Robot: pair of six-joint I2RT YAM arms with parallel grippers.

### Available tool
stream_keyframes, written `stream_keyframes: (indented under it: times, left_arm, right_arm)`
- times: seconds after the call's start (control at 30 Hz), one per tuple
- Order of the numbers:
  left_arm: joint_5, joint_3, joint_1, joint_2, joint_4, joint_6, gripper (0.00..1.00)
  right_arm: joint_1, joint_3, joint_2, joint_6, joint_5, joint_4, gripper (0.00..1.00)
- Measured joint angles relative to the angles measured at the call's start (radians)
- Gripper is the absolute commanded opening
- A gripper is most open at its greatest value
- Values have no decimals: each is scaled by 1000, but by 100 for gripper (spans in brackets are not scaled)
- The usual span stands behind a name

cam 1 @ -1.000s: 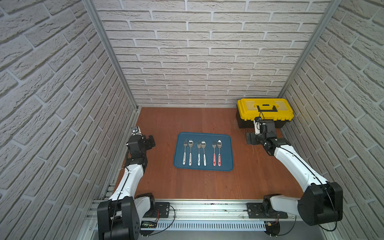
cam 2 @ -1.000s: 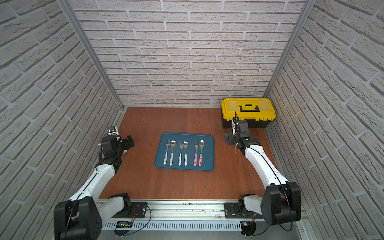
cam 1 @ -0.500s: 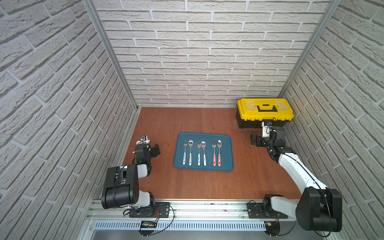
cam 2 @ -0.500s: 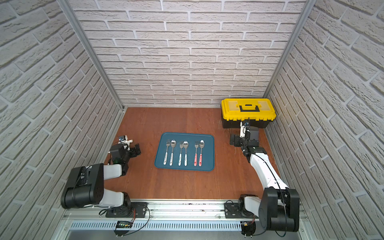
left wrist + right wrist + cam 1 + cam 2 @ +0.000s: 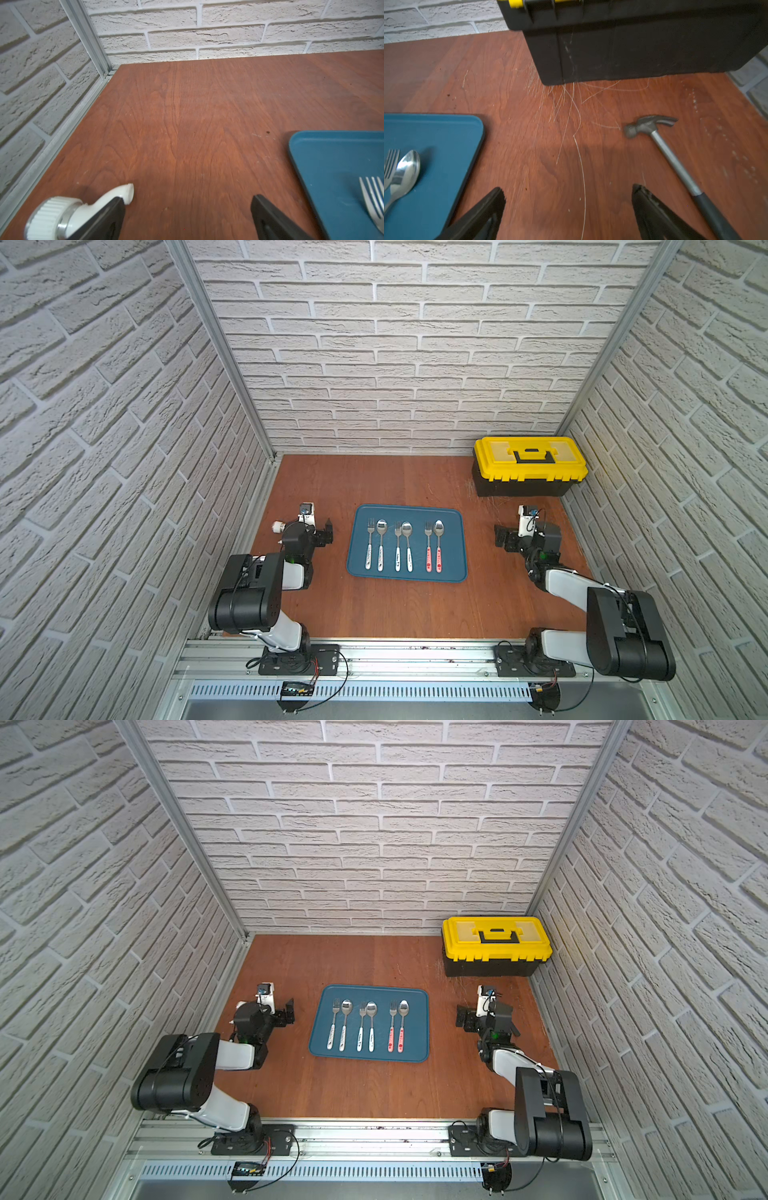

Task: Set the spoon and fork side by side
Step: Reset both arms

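L gripper, R gripper wide open, empty, either side of tray w/ forks, spoons in pairs

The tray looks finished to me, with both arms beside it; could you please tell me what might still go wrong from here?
1. The hammer lies right beside the open right tool; a low move could knock it, perhaps toward the tray.
2. The open left tool sits low near the tray's edge, close to the nearest fork; a sweep that way might nudge the tray and skew the neat pairs.
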Motion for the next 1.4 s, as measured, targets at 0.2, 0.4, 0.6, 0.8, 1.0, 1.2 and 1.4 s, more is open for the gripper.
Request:
stream_keyframes:
  times: [0.2,0.4,0.6,0.8,1.0,1.2,1.4]
  left_arm:
    - [-6,21,-8,0,-30,11,98]
    - [-15,22,-14,0,-52,16,98]
    - [-31,23,-22,0,-64,25,98]
    - [-60,39,-52,0,-86,41,98]
    - [-71,40,-54,0,-88,51,98]
    - [-75,40,-54,0,-90,53,98]
    - [-75,40,-54,0,-90,53,98]
  right_arm:
    - [0,-8,2,-25,-92,148,99]
    - [-1,-110,254,-10,-132,564,99]
    - [44,-17,251,-45,-144,459,99]
    - [66,21,237,-68,-143,444,99]
    - [66,21,237,-74,-139,419,99]
    - [66,21,237,-74,-137,418,99]
    - [67,21,237,-74,-137,418,99]
